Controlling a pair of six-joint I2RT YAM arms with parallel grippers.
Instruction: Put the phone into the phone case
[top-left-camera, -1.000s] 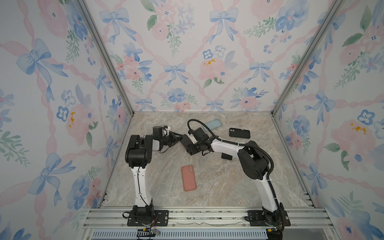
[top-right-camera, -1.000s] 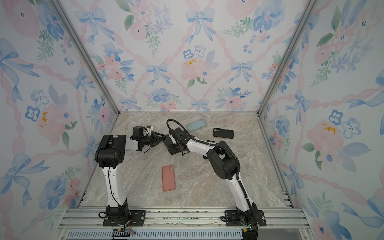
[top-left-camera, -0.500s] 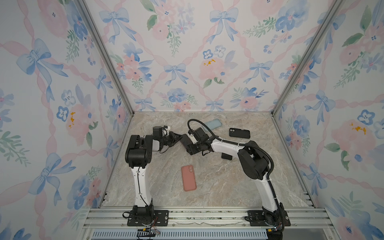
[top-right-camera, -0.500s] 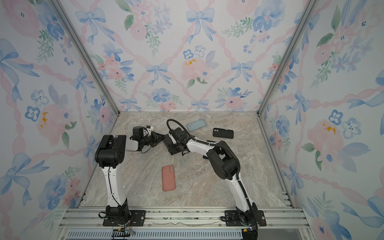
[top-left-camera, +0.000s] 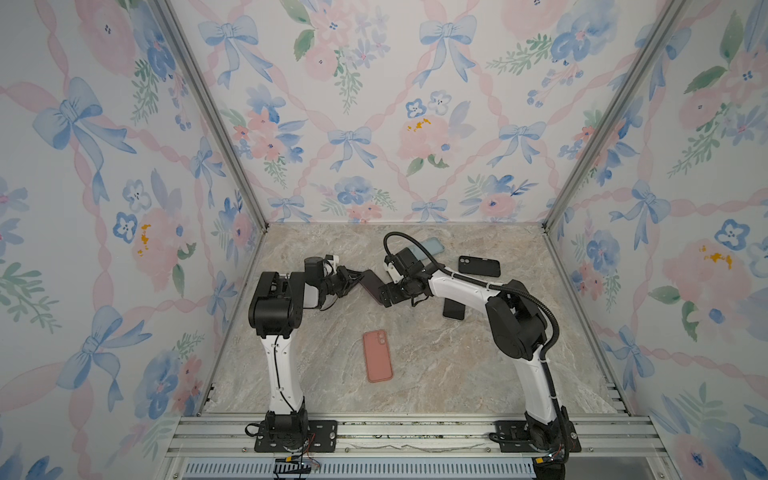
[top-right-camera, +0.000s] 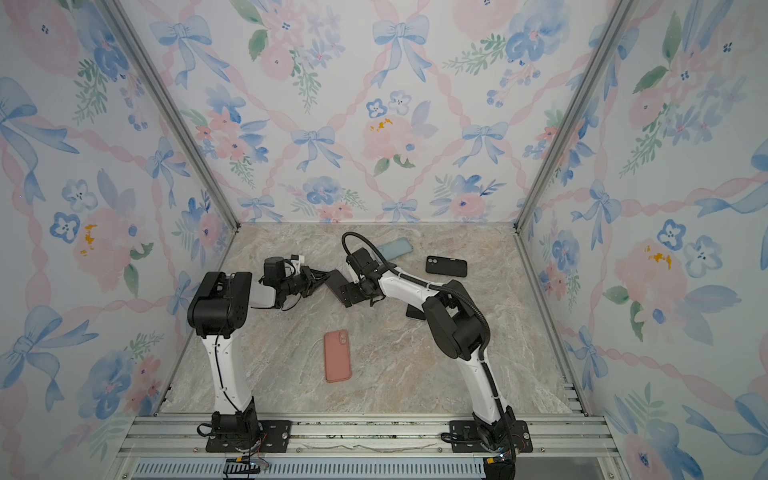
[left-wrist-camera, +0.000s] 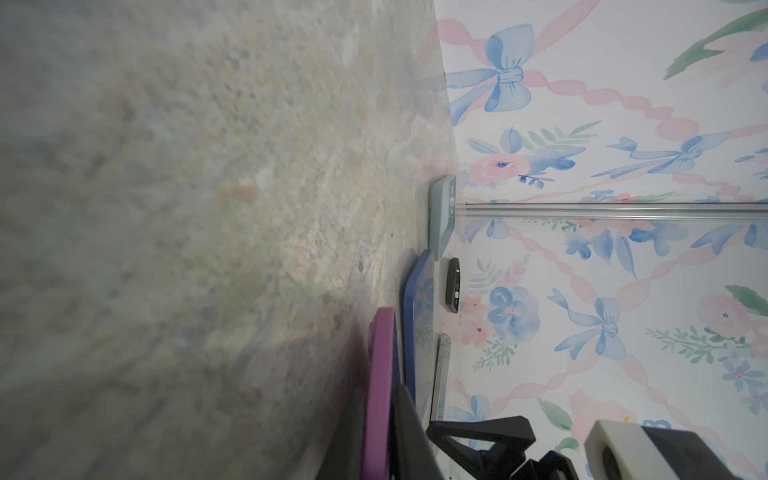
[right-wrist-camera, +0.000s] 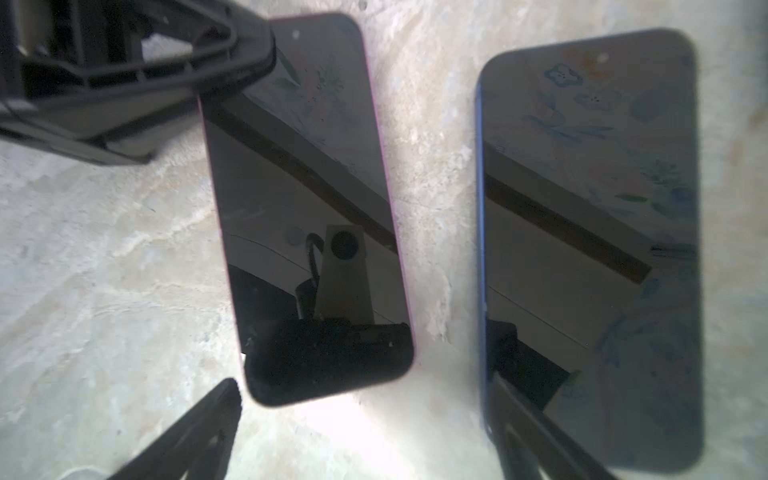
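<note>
A dark-screened phone (top-left-camera: 372, 284) (top-right-camera: 337, 284) with a purple edge sits between the two arms at mid table. My left gripper (top-left-camera: 359, 276) (top-right-camera: 326, 276) is shut on its left end; in the left wrist view the purple edge (left-wrist-camera: 380, 374) is clamped between the fingers. My right gripper (top-left-camera: 386, 293) (top-right-camera: 349, 293) stands open at the phone's other end (right-wrist-camera: 307, 208), one finger (right-wrist-camera: 195, 432) on each side, not touching it. A salmon phone case (top-left-camera: 377, 355) (top-right-camera: 337, 355) lies flat nearer the front edge.
A blue-edged phone (right-wrist-camera: 590, 249) (left-wrist-camera: 415, 316) lies beside the purple one. A pale teal case (top-left-camera: 430, 247) and a black case (top-left-camera: 478, 266) lie at the back. A dark phone (top-left-camera: 453, 309) shows partly under the right forearm. Patterned walls enclose three sides.
The right gripper's jaws have spread wider at the phone's end. The left gripper stays clamped on the other end. The right arm has shifted a little to the right; the left arm has hardly moved.
</note>
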